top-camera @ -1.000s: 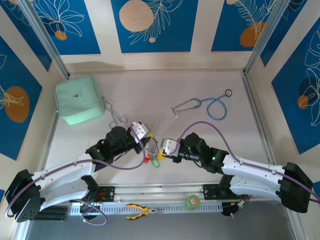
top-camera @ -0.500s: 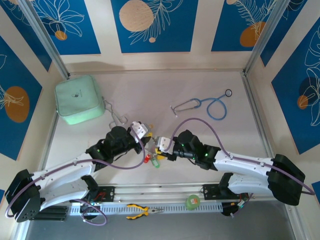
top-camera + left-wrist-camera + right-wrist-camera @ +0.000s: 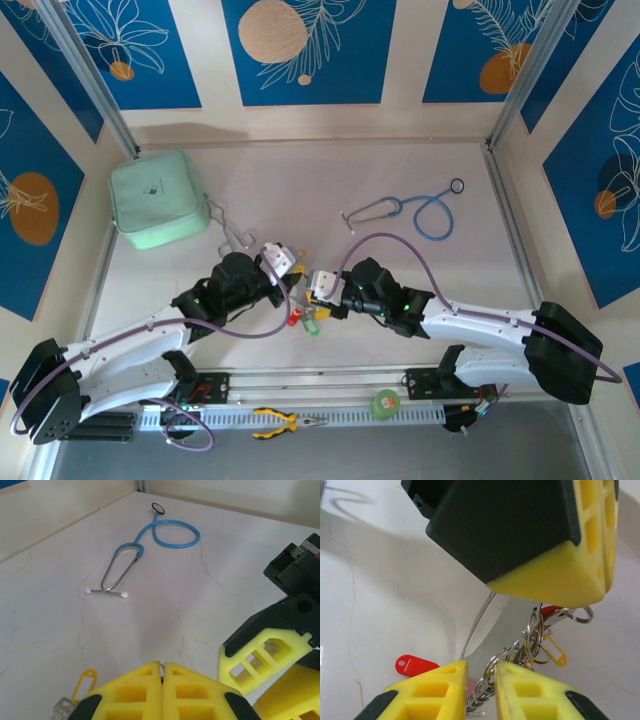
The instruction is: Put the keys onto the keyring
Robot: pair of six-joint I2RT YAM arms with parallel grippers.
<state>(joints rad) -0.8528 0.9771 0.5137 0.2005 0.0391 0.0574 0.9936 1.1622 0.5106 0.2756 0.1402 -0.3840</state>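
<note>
The keyring (image 3: 517,652) is pinched by the closed left fingers (image 3: 140,692) and runs lengthwise from them into the gap of the right fingers (image 3: 432,695). These are narrowly parted around it; whether it is gripped cannot be told.

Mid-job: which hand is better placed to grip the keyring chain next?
Right. The right hand has the keyring chain between its fingers, which stand narrowly apart. The left hand is shut, close by.

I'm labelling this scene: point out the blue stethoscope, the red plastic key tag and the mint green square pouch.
Blue stethoscope (image 3: 131,545): left wrist view, tubing fork.
Red plastic key tag (image 3: 414,665): right wrist view, tag's middle.
Mint green square pouch (image 3: 158,198): top external view, top face.
</note>
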